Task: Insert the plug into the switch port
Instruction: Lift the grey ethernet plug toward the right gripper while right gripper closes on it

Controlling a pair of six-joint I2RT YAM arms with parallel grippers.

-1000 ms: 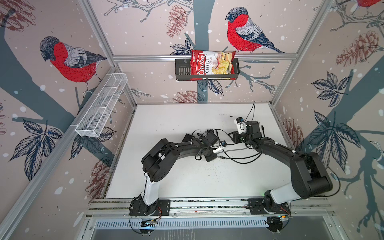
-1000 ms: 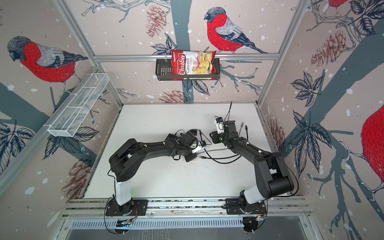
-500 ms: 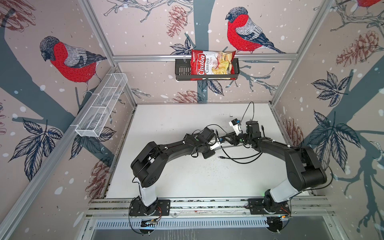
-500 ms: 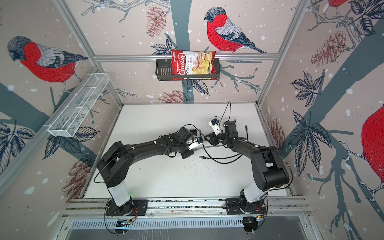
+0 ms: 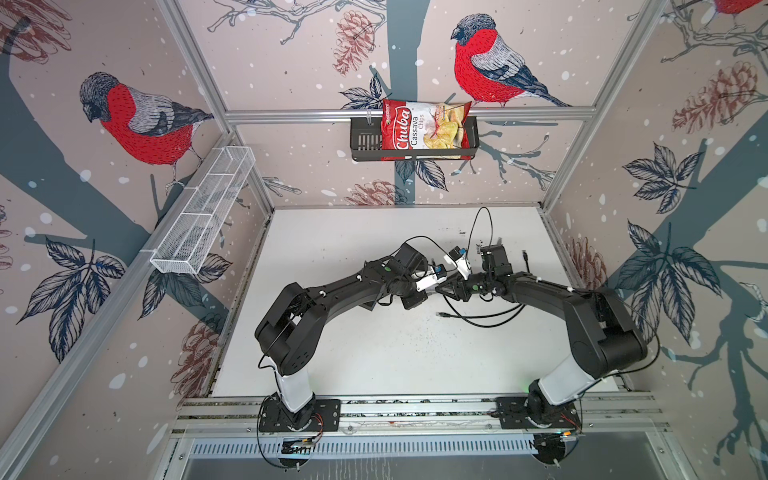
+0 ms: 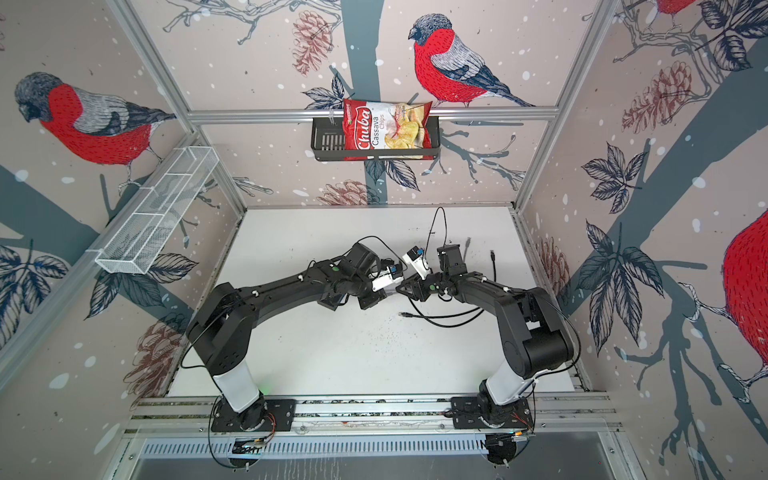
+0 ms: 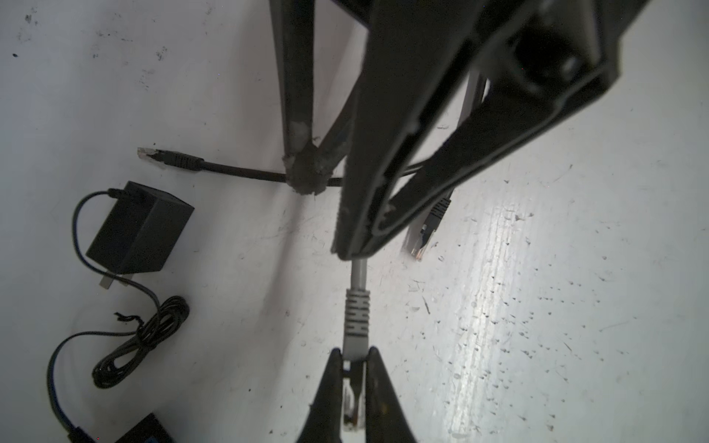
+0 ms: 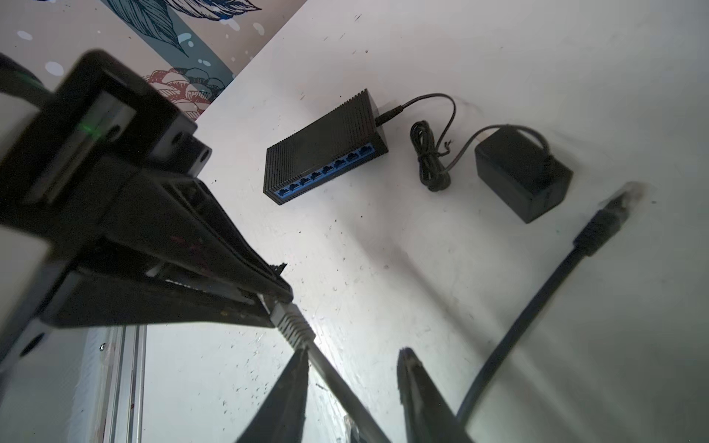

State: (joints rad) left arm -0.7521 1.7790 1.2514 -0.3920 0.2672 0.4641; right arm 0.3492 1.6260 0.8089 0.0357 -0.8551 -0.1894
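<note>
The plug [image 7: 353, 399] is a clear connector with a grey boot [image 8: 293, 322] on a grey cable. My left gripper [image 7: 355, 353] is shut on it above the table. The right gripper [image 8: 353, 356] faces it tip to tip, open, with the grey cable running between its fingers along one of them. In both top views the two grippers meet mid-table [image 5: 437, 291] [image 6: 392, 291]. The switch [image 8: 326, 149], a flat ribbed black box with a row of blue ports, lies on the table beyond the left gripper; one corner of it [image 7: 142, 429] shows in the left wrist view.
A black cube adapter [image 8: 521, 176] [image 7: 138, 230] with a coiled thin cord [image 8: 429, 161] lies beside the switch. Black cables with plugs [image 7: 147, 153] [image 7: 422, 237] [image 8: 621, 199] trail over the white table [image 5: 374, 353]. Side walls enclose the table.
The left gripper has risen and the right gripper has swung toward it, so the two grippers now meet at the grey cable. The left grip on the plug is unchanged.
</note>
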